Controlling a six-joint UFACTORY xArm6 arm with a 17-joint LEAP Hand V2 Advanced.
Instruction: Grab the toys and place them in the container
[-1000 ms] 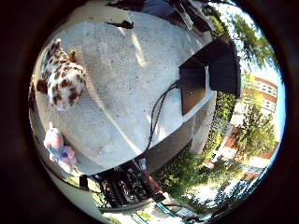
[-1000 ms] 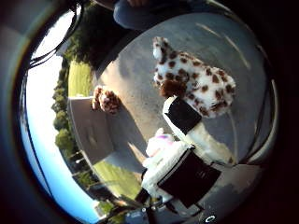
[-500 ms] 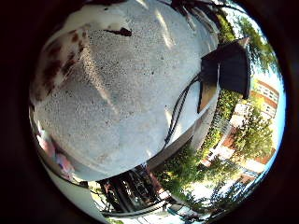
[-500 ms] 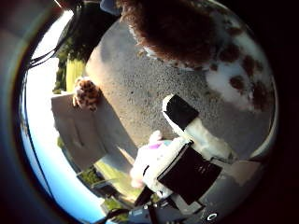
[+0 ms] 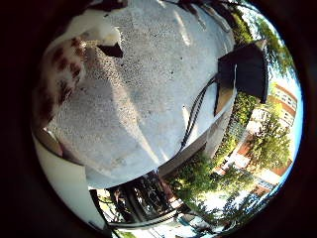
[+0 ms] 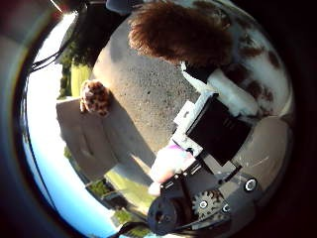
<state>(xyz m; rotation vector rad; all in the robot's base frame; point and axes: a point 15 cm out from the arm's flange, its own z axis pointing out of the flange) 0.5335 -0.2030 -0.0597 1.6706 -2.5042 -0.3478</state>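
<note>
A large white plush toy with brown spots (image 5: 61, 61) lies on the grey concrete, close under my palm. In the right thumb side palm view its brown furry part (image 6: 183, 30) fills the edge of the picture. My right hand (image 6: 223, 114) shows a white and black finger reaching out beside the plush, not closed round it. A small brown spotted toy (image 6: 94, 96) sits at the edge of the concrete, away from my hand. A pink and white toy (image 6: 170, 164) lies partly hidden behind the hand's body.
A black box (image 5: 243, 69) stands at the concrete's far edge in the right little finger side palm view. A grey slab (image 6: 94, 144) lies beside the small toy. Grass and trees (image 5: 263, 139) lie beyond the concrete.
The camera has come closer to the large plush, which now looms larger. A finger has swung further into the thumb side view, toward the plush. The pink toy has left the little finger side view.
</note>
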